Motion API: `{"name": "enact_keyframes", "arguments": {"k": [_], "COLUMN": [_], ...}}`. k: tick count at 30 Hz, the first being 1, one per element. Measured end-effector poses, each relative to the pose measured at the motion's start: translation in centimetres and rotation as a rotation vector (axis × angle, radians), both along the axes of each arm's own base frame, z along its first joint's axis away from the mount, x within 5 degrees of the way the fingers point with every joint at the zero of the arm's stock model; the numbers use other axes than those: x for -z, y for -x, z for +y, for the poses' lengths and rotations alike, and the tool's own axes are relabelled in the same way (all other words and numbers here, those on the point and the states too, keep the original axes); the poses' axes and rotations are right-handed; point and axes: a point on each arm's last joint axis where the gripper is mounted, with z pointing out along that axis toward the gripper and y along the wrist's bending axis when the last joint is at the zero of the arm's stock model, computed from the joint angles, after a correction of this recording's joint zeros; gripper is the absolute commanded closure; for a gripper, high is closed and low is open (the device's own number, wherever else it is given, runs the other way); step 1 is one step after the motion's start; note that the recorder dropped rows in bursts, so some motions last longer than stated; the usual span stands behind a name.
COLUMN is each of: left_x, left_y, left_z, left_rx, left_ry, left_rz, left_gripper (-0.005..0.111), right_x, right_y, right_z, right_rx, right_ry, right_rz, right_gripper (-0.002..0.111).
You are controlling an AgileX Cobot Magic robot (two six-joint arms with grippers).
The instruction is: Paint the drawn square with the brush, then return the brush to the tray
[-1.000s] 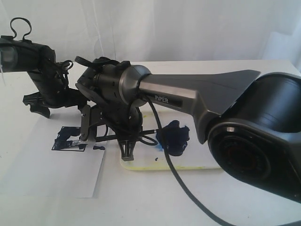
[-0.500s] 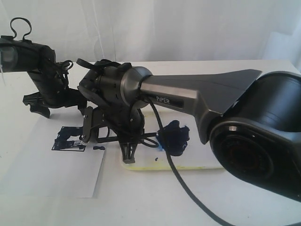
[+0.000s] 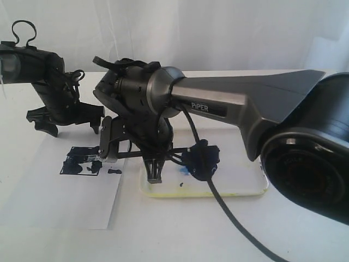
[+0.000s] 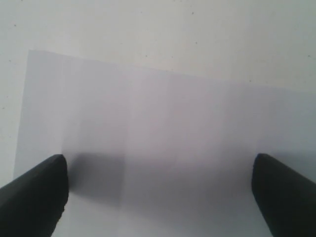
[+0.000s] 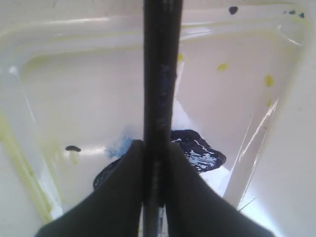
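Observation:
The drawn square (image 3: 80,162) on the white paper sheet (image 3: 54,199) is daubed with dark blue-black paint. My right gripper (image 3: 154,173) points down over the left end of the tray (image 3: 223,193), shut on the brush (image 3: 126,156). The brush lies level, its silver ferrule and bristles at the square's right edge. In the right wrist view the black handle (image 5: 160,74) runs between the shut fingers (image 5: 123,192), above the tray floor (image 5: 74,108) and the paint blob (image 5: 200,150). My left gripper (image 3: 70,124) hangs open over the paper's far edge; its fingers (image 4: 34,197) stand wide apart above bare paper (image 4: 163,128).
A small stray paint blot (image 3: 113,171) lies on the paper beside the square. The dark paint blob (image 3: 200,161) sits mid-tray. The right arm's black cable (image 3: 223,210) trails over the tray's front rim onto the white table (image 3: 174,234). The right arm's bulky body fills the right foreground.
My right gripper has shifted right and slightly up with the brush, drawing the bristles from inside the square toward its right edge. The left arm has not moved.

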Motion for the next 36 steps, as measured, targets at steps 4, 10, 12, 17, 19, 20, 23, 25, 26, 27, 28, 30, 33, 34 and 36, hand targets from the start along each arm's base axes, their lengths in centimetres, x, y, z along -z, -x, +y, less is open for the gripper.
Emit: {"name": "enact_keyframes", "arguments": {"k": [4, 10, 12, 17, 19, 20, 23, 25, 26, 27, 28, 30, 33, 34, 36], "left_x": [0.0, 0.0, 0.0, 0.0, 0.0, 0.0, -0.1, -0.1, -0.1, -0.1, -0.1, -0.1, -0.1, -0.1, -0.1], "left_y": [0.0, 0.0, 0.0, 0.0, 0.0, 0.0, 0.0, 0.0, 0.0, 0.0, 0.0, 0.0, 0.0, 0.0, 0.0], "left_z": [0.0, 0.0, 0.0, 0.0, 0.0, 0.0, 0.0, 0.0, 0.0, 0.0, 0.0, 0.0, 0.0, 0.0, 0.0], "left_rx": [0.0, 0.0, 0.0, 0.0, 0.0, 0.0, 0.0, 0.0, 0.0, 0.0, 0.0, 0.0, 0.0, 0.0, 0.0], "left_ry": [0.0, 0.0, 0.0, 0.0, 0.0, 0.0, 0.0, 0.0, 0.0, 0.0, 0.0, 0.0, 0.0, 0.0, 0.0], "left_rz": [0.0, 0.0, 0.0, 0.0, 0.0, 0.0, -0.002, -0.002, -0.002, -0.002, -0.002, 0.0, 0.0, 0.0, 0.0], "left_gripper": [0.002, 0.002, 0.002, 0.002, 0.002, 0.002, 0.002, 0.002, 0.002, 0.002, 0.002, 0.002, 0.002, 0.002, 0.002], "right_x": [0.8, 2.2, 2.2, 2.2, 2.2, 2.2, 2.2, 2.2, 2.2, 2.2, 2.2, 2.2, 2.2, 2.2, 2.2], "right_y": [-0.2, -0.1, -0.1, -0.2, -0.2, -0.2, -0.2, -0.1, 0.0, 0.0, 0.1, 0.1, 0.2, 0.2, 0.3], "right_z": [-0.7, -1.8, -1.8, -1.8, -1.8, -1.9, -1.9, -1.7, -1.7, -1.7, -1.6, -1.5, -1.4, -1.4, -1.4], "right_rx": [0.019, 0.043, 0.042, 0.04, 0.04, 0.036, 0.034, 0.026, 0.023, 0.024, 0.021, 0.019, 0.018, 0.018, 0.021], "right_ry": [0.013, 0.056, 0.055, 0.059, 0.059, 0.061, 0.063, 0.064, 0.064, 0.064, 0.064, 0.064, 0.062, 0.062, 0.057], "right_rz": [0.024, 0.058, 0.057, 0.053, 0.053, 0.052, 0.051, 0.052, 0.052, 0.052, 0.052, 0.052, 0.054, 0.054, 0.06], "right_gripper": [0.108, 0.108, 0.108, 0.108, 0.108, 0.108, 0.108, 0.108, 0.108, 0.108, 0.108, 0.108, 0.108, 0.108, 0.108]}}
